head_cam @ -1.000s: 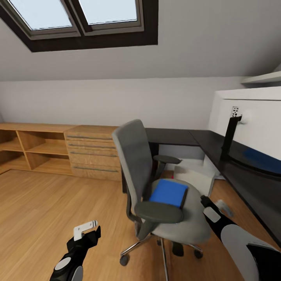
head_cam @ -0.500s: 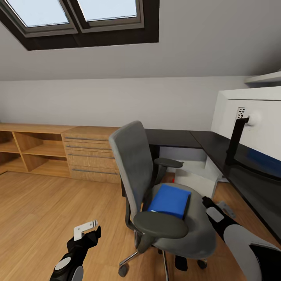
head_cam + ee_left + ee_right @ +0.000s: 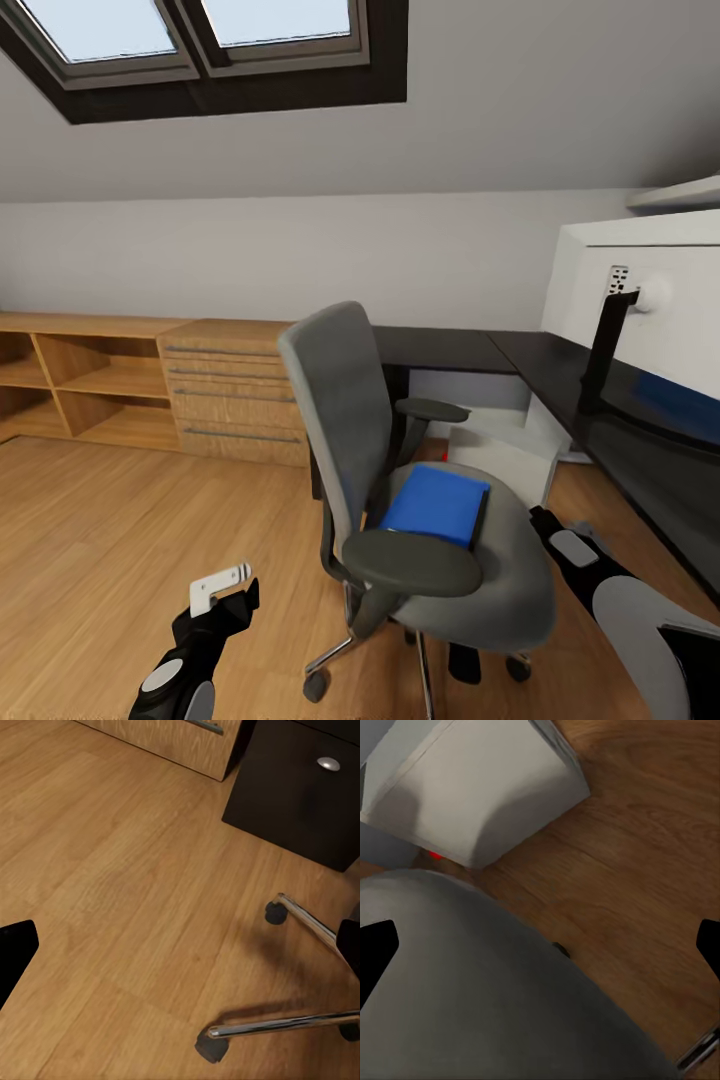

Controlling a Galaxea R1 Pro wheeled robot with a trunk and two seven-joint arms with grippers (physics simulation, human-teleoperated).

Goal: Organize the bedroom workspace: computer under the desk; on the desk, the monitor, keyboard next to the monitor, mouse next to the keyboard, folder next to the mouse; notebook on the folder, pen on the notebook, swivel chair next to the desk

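**Folder lies flat on the chair seat, both of your grippers empty**

You are facing the swivel chair point(image 3: 420, 500), which stands on the wood floor point(image 3: 120, 540) just off the corner of the desk point(image 3: 470, 350). Its backrest is toward your left arm and its seat faces the long run of the desk on your right.

The folder point(image 3: 435, 503) lies flat on the seat, between the two armrests. Its dark spine edge runs along the side nearest the desk, and its long axis runs roughly from the backrest toward the front of the seat.

The monitor point(image 3: 650, 310) stands on the desk at your right with its white back turned to you. The computer point(image 3: 500, 450) sits on the floor beneath the desk, lying low behind the chair; your right wrist view shows its pale grey casing point(image 3: 480, 787) with a small red light at its lower edge.

Your left gripper point(image 3: 222, 590) hovers low over bare floor, well apart from the chair, its fingers spread and holding nothing. Your right gripper point(image 3: 540, 520) sits just beside the seat's front edge; in the right wrist view its fingers point(image 3: 375, 945) stand wide apart over the grey cushion, empty.
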